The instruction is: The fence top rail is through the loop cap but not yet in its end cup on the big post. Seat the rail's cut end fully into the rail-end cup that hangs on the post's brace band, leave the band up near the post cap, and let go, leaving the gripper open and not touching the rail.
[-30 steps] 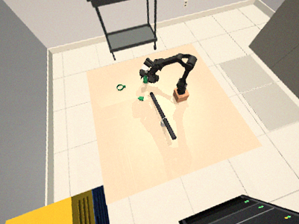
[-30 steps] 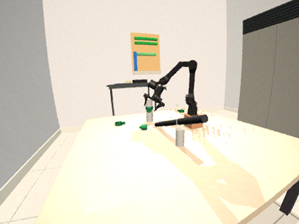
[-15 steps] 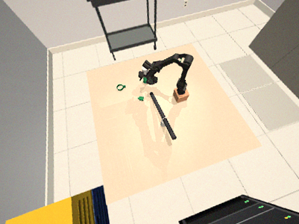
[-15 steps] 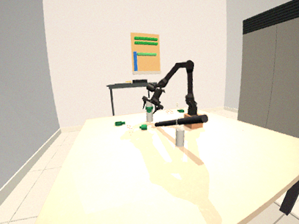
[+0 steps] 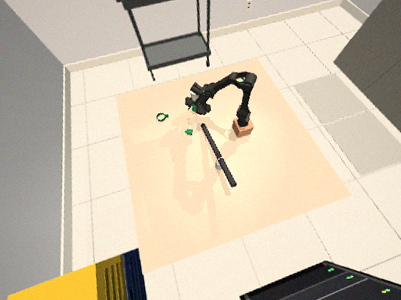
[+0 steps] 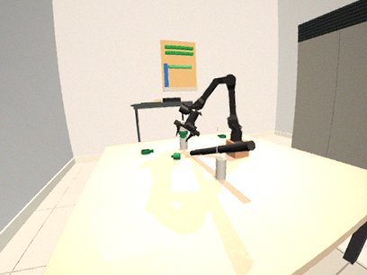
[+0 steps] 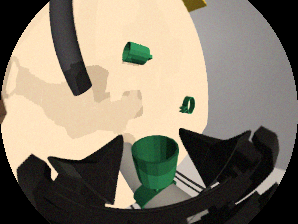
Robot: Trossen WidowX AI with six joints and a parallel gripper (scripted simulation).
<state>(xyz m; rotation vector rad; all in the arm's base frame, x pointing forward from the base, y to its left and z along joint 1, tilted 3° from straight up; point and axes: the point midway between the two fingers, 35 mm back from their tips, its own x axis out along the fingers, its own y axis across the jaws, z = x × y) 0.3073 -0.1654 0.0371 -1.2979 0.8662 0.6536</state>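
Note:
The green rail-end cup (image 5: 195, 107) (image 6: 183, 134) (image 7: 155, 167) hangs on the big grey post (image 6: 183, 144) (image 7: 127, 172), its mouth towards the wrist camera. My gripper (image 6: 183, 136) (image 7: 152, 135) is open, one finger on each side of the cup, with a gap showing beside both in the wrist view. The black rail (image 5: 214, 146) (image 6: 210, 150) (image 7: 63, 42) rests over the short grey post (image 6: 220, 169). Its near end is outside the cup, well apart from it and from my fingers. The loop cap is hard to make out.
A loose green cup (image 5: 189, 131) (image 6: 176, 156) (image 7: 136, 53) lies beside the rail's near end. A green ring band (image 5: 160, 113) (image 6: 146, 151) (image 7: 189, 105) lies farther left. Another small green part (image 6: 221, 136) lies behind the arm's base block (image 5: 243, 128).

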